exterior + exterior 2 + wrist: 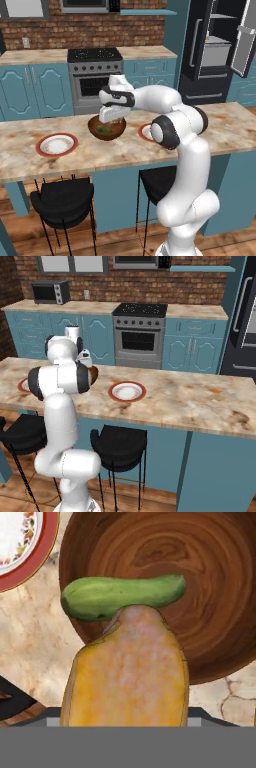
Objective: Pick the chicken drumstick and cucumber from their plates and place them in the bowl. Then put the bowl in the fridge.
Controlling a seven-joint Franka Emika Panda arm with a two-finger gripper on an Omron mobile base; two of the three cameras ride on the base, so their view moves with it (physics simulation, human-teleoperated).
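Chicken drumstick (127, 667) held in claw (112, 119) over bowl (200, 587), cucumber (122, 596) lying inside, no readable writing.

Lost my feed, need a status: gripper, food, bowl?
Gripper over bowl, shut on chicken drumstick. Cucumber already in bowl. Nothing in the way.

The bowl (106, 128) sits on the bench (75, 157) between two plates (56, 145) — one left, one right behind the arm. The cucumber (122, 597) lies in the bowl, the chicken drumstick (127, 669) above it — fridge (210, 50) far right.
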